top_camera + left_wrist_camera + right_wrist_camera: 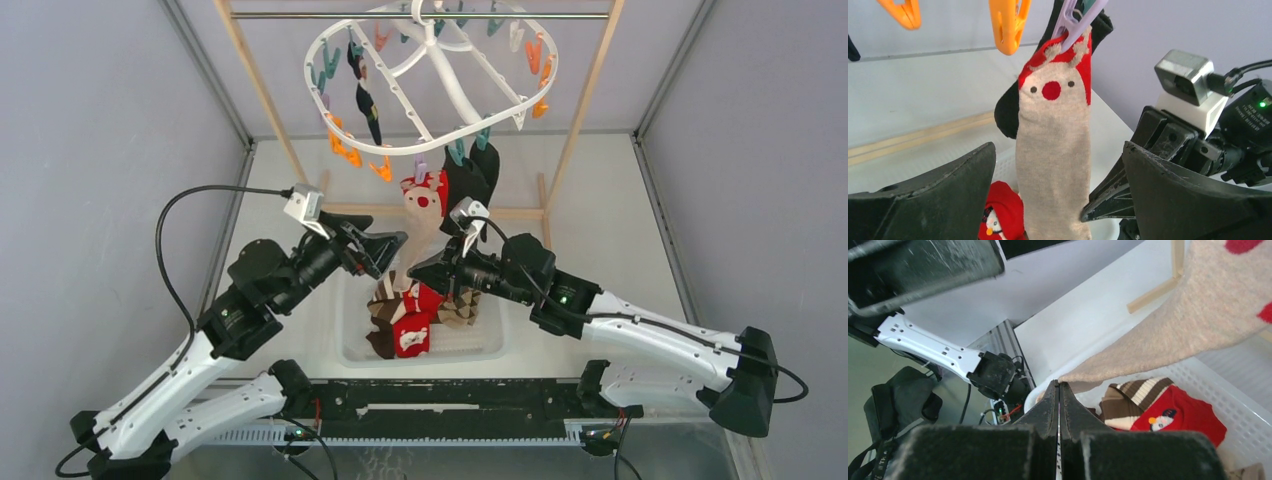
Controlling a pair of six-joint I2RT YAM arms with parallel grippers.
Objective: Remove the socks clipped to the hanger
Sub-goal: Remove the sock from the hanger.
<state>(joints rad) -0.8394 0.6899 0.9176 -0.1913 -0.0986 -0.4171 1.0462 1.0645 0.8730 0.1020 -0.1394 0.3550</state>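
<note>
The white oval hanger (430, 75) hangs tilted from the rod. A pale clip (1073, 25) on it holds a beige and red reindeer sock (1055, 115) that hangs at a slant. A black sock (475, 175) is clipped behind it, and a dark sock (365, 100) hangs at the hanger's left. My left gripper (1058, 150) is open, with one finger on each side of the reindeer sock and neither touching it. My right gripper (1058, 385) is shut. Its tips sit against the sock's lower edge, and I cannot tell whether they pinch any fabric.
Below the grippers, a white perforated basket (480, 345) holds a red snowman sock (1180, 415), a brown striped sock (1130, 392) and others. Orange clips (1008, 25) dangle just above my left gripper. The wooden rack (590, 90) with its metal rod (280, 15) carries the hanger.
</note>
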